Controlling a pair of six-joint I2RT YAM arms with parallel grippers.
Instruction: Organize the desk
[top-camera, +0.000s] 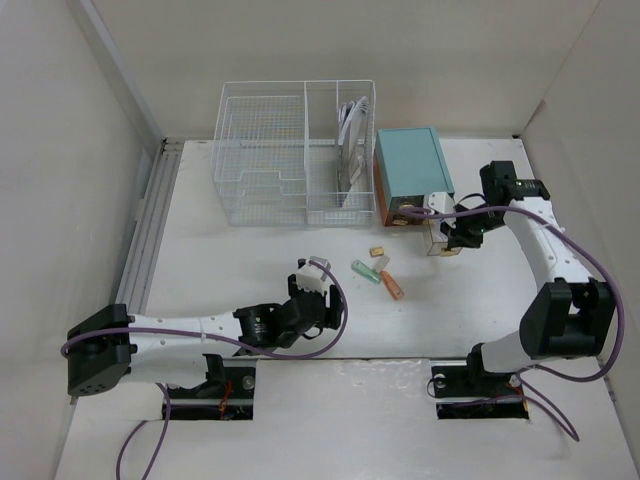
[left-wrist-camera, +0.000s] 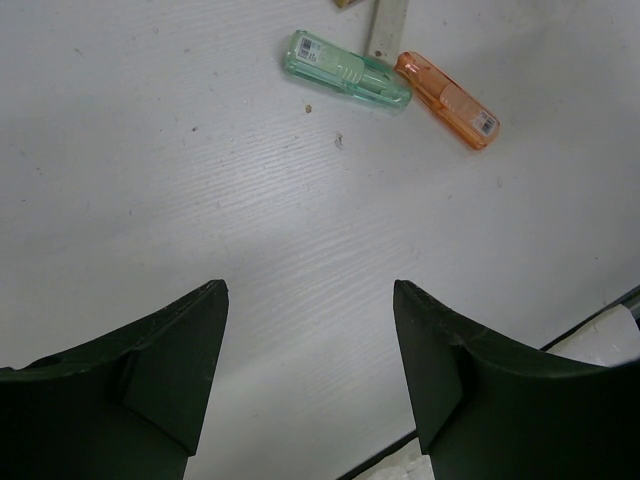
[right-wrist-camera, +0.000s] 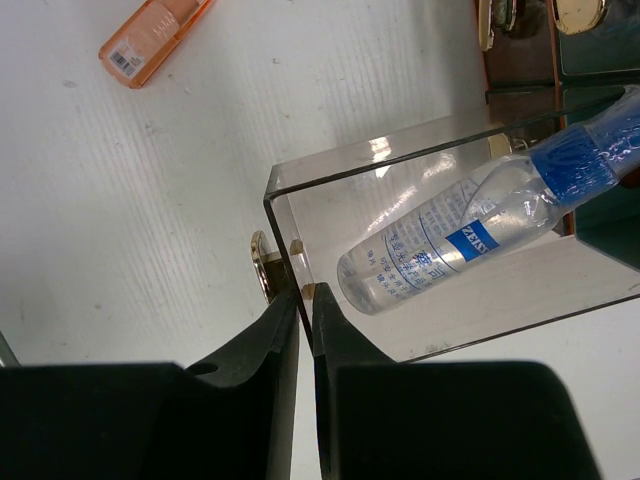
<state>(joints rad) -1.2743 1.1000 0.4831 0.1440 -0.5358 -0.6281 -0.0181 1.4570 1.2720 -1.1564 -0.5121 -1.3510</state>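
The white desk (top-camera: 230, 270) carries a teal drawer box (top-camera: 410, 170) at the back right. A clear drawer (right-wrist-camera: 283, 232) stands pulled out from it, with a gold knob (right-wrist-camera: 260, 262) on its front. A spray bottle (right-wrist-camera: 450, 245) with a blue label lies inside. My right gripper (right-wrist-camera: 305, 292) is shut on the drawer's front wall, one finger inside and one outside; the top view shows this gripper (top-camera: 447, 240) just in front of the box. My left gripper (left-wrist-camera: 309, 290) hangs open over bare desk near the front middle, its place in the top view (top-camera: 313, 268), with nothing between its fingers.
A green plastic piece (left-wrist-camera: 345, 70) and an orange one (left-wrist-camera: 447, 100) lie side by side ahead of the left gripper, with a small gold piece (top-camera: 377, 251) beyond them. A white wire basket (top-camera: 290, 150) holding papers stands at the back. A ribbed rail (top-camera: 150, 230) runs along the left edge.
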